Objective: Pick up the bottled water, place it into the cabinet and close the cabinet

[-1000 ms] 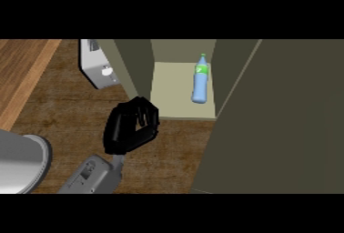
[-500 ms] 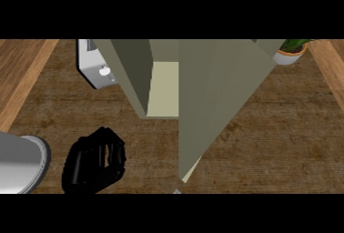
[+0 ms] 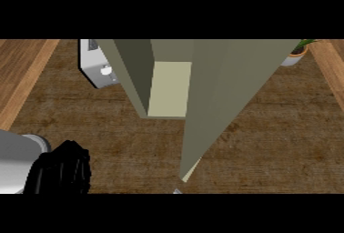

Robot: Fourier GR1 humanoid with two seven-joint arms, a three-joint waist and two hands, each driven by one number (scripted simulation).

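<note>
The olive cabinet (image 3: 134,73) stands at the top middle of the counter. Its door (image 3: 222,100) is swung well across the opening and reaches down towards me. Much of the pale inside (image 3: 169,88) shows beside the door. No part of the bottled water can be seen; the door covers where it would lie. My left hand (image 3: 60,169) sits low at the left edge, away from the cabinet, with relaxed fingers and nothing in it. The right hand shows nowhere.
A white appliance (image 3: 97,68) stands just left of the cabinet. A potted plant (image 3: 295,52) is at the top right. A grey round object (image 3: 17,164) fills the lower left corner beside my left hand. Lighter wood strips border the dark counter (image 3: 269,145).
The door has swung further across the opening, hiding the bottle that lay inside a second ago. My left hand has drawn back from near the cabinet to the lower left.
</note>
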